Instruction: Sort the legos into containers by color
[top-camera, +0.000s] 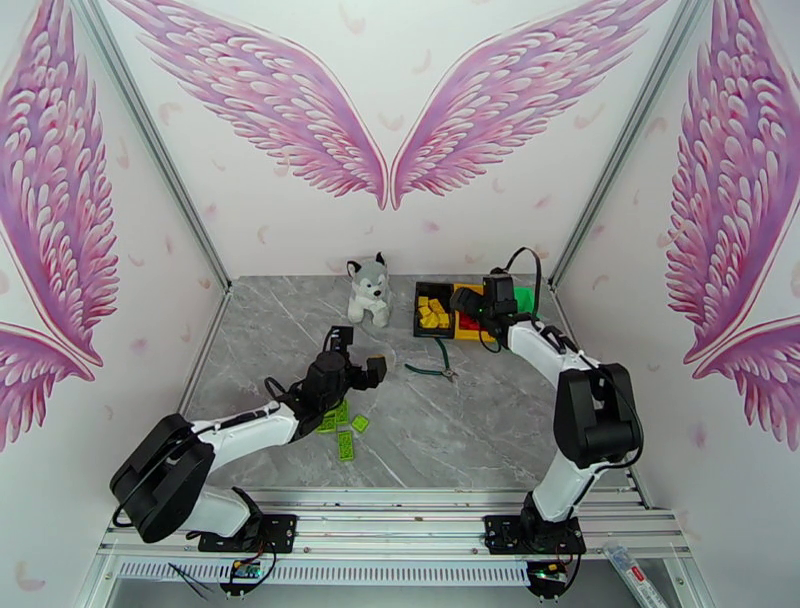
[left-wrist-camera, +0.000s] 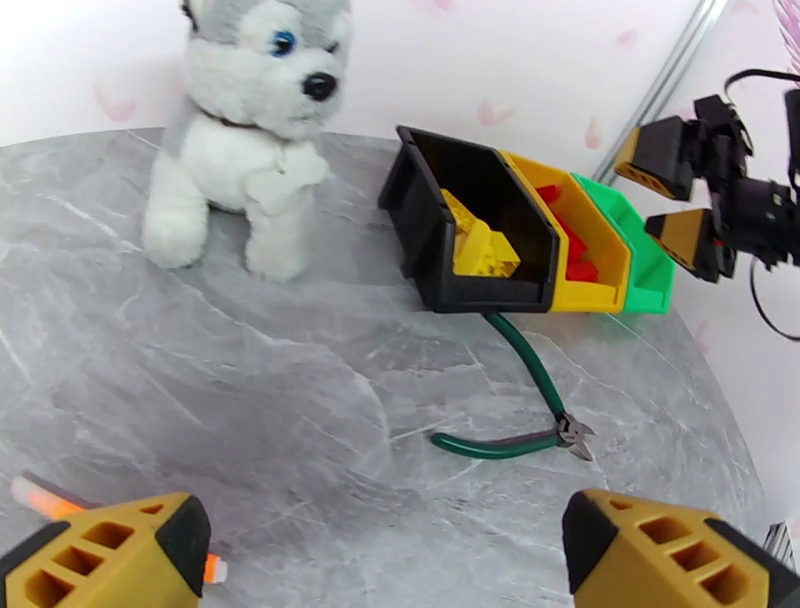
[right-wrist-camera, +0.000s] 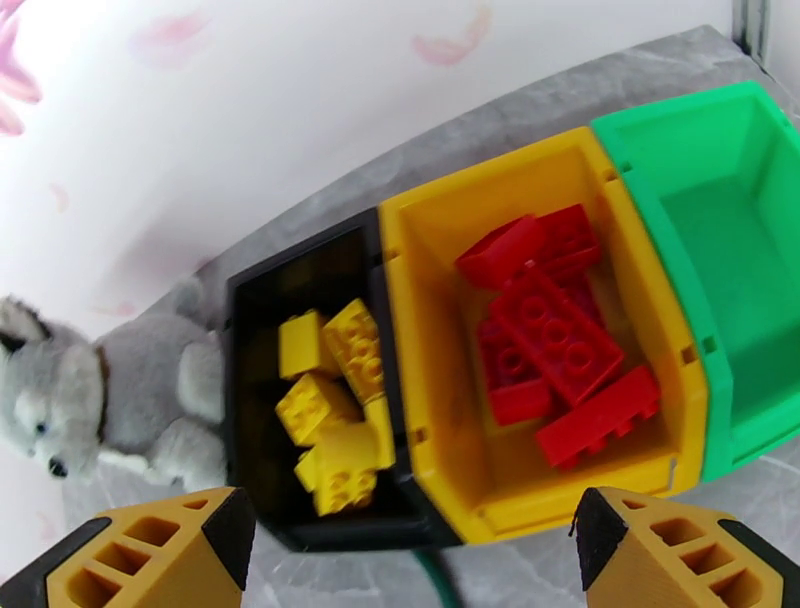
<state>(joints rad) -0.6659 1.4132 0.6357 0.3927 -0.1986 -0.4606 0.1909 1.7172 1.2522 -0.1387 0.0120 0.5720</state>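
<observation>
Hovering over yellow bin (right-wrist-camera: 432, 330) of red legos (right-wrist-camera: 545, 335), right pincer (right-wrist-camera: 412, 528) apart, empty; left pincer (left-wrist-camera: 385, 528) apart.

No text, brand, number or sign can be read anywhere. A small white tube (top-camera: 628, 572), lying just right of the right arm's base (top-camera: 535, 533), carries red markings too small to make out.

Yellow legos (right-wrist-camera: 335, 400) in black bin (right-wrist-camera: 340, 530), red legos (right-wrist-camera: 550, 340) in yellow bin (right-wrist-camera: 450, 260).

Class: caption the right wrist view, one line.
Open right gripper over yellow studded bricks in black plastic bin, red bricks in joined yellow bin, green bin beside.
</observation>
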